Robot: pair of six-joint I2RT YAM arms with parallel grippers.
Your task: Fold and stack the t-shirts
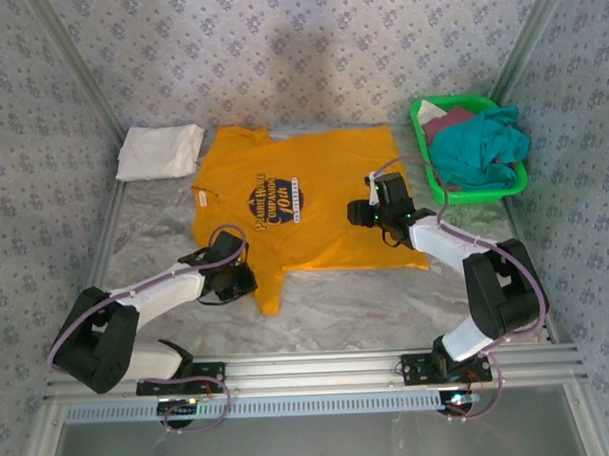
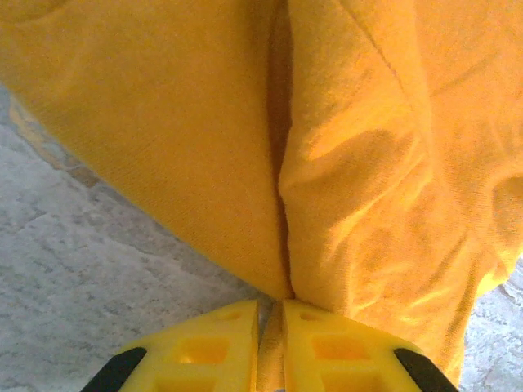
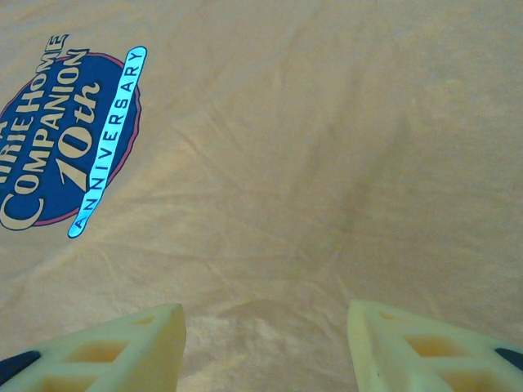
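The mustard-orange t-shirt [image 1: 303,188] lies spread flat in the middle of the table, its navy-and-white print [image 1: 272,201] facing up. My left gripper [image 1: 244,280] sits at the shirt's near left sleeve. In the left wrist view the gripper [image 2: 271,306] is nearly shut at a fold of the orange cloth [image 2: 351,163], a narrow gap still left between the yellow fingers. My right gripper [image 1: 356,214] hovers over the shirt's right half, open [image 3: 265,314], with flat cloth and nothing else between its fingers; the print [image 3: 65,139] is to its left. A folded white t-shirt [image 1: 160,151] rests at the back left.
A green plastic basket [image 1: 480,195] stands at the back right, holding a teal t-shirt [image 1: 482,147] and a maroon one [image 1: 449,118]. Patterned walls enclose the table on three sides. A metal rail [image 1: 310,373] runs along the near edge.
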